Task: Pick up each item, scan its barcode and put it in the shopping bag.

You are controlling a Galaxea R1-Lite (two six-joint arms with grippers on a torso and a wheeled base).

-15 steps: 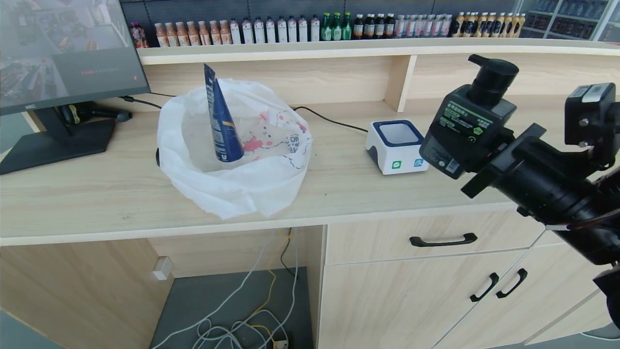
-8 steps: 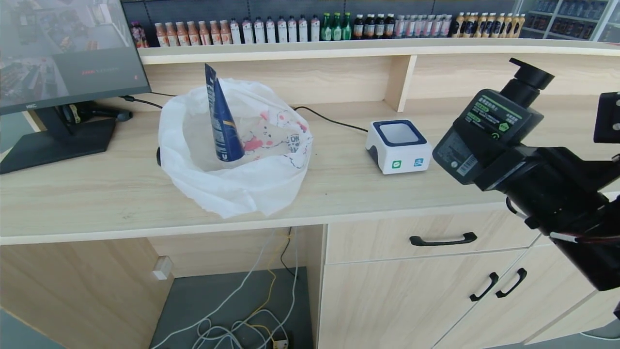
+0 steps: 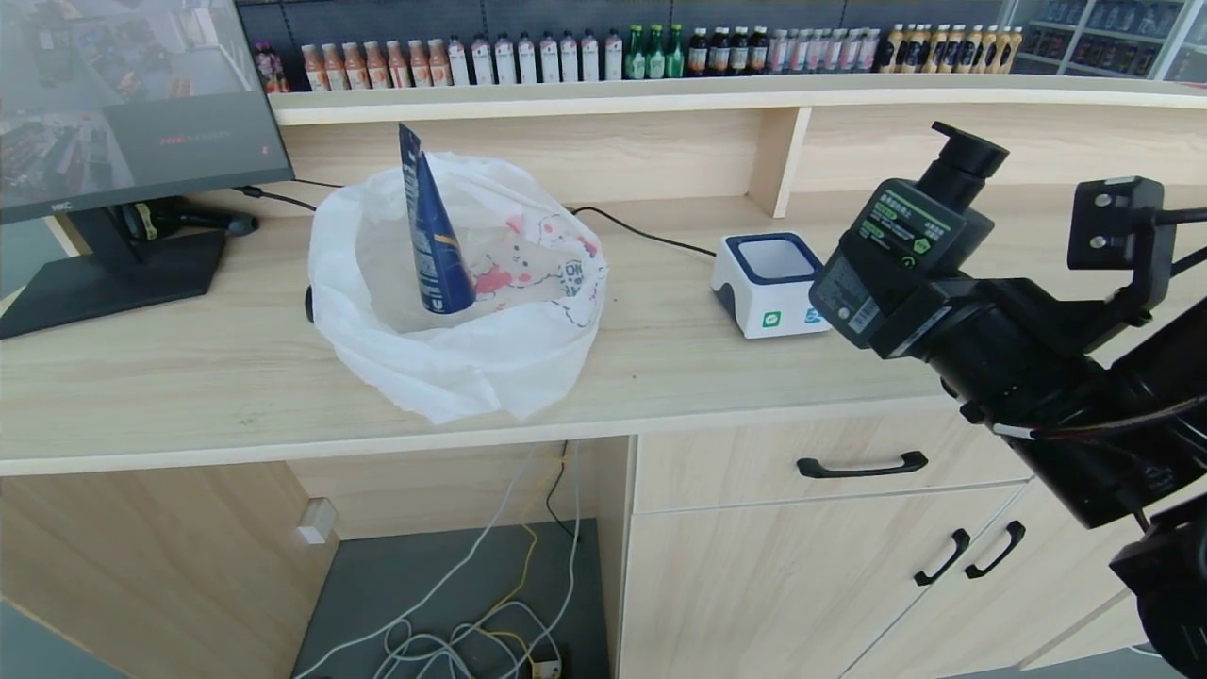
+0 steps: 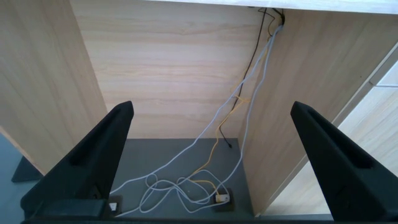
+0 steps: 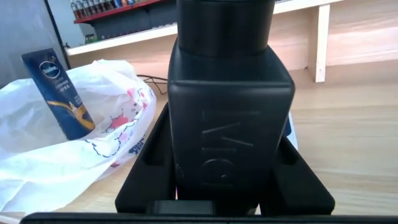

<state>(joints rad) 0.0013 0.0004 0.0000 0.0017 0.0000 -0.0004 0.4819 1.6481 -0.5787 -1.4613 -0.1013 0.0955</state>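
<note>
My right gripper [image 3: 929, 316] is shut on a black pump bottle [image 3: 896, 250], held tilted in the air just right of the white and blue barcode scanner [image 3: 768, 283] on the counter. The bottle's barcode label [image 3: 851, 304] faces my head camera. In the right wrist view the bottle [image 5: 230, 124] stands between the gripper [image 5: 227, 186] fingers. The white shopping bag [image 3: 453, 311] lies open at the counter's middle with a blue tube [image 3: 429, 226] upright inside; from the right wrist I see the bag [image 5: 93, 143] and the tube [image 5: 59, 93]. My left gripper [image 4: 211, 109] hangs open below the counter.
A monitor [image 3: 123, 94] on its stand fills the counter's left end, with a handheld scanner [image 3: 179, 219] behind it. A raised shelf [image 3: 660, 90] carries several bottles at the back. Drawers and cabinet doors [image 3: 863, 467] sit below; loose cables [image 4: 199, 186] lie underneath.
The right arm swung the black bottle to the right and tilted it, then brought it back left, close beside the barcode scanner. Bag, tube and left arm stayed put.
</note>
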